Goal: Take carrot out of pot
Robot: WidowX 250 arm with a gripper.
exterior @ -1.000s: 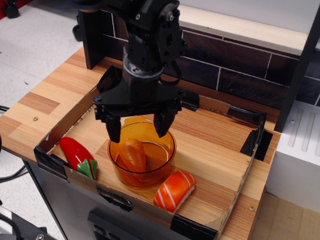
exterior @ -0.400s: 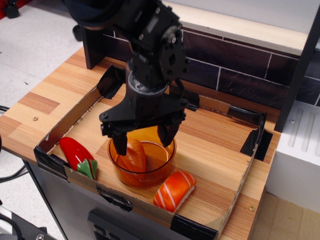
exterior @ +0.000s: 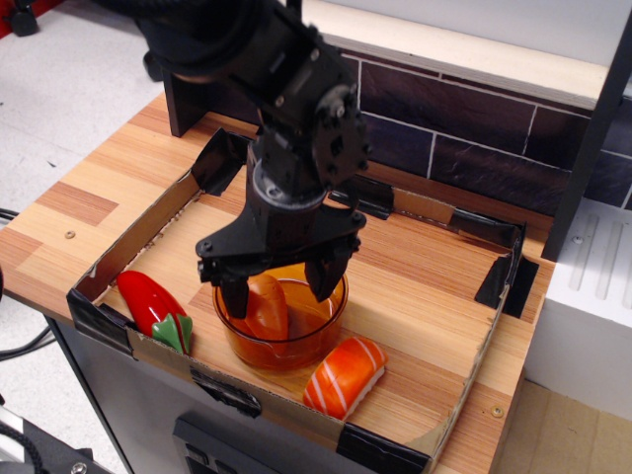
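Orange carrot [exterior: 267, 306] upright inside amber pot [exterior: 281, 331], leaning left.

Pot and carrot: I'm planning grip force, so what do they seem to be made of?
The pot looks like translucent amber plastic: the carrot and floor show through its glossy wall. The carrot looks like smooth, hard orange plastic with shallow grooves, though its hardness is a guess.

The gripper [exterior: 278, 289] sat spread wide inside the pot [exterior: 281, 346], one finger on each side of the carrot [exterior: 267, 308]. Red pepper [exterior: 153, 305] on the left, salmon sushi [exterior: 344, 376] just beside the pot.
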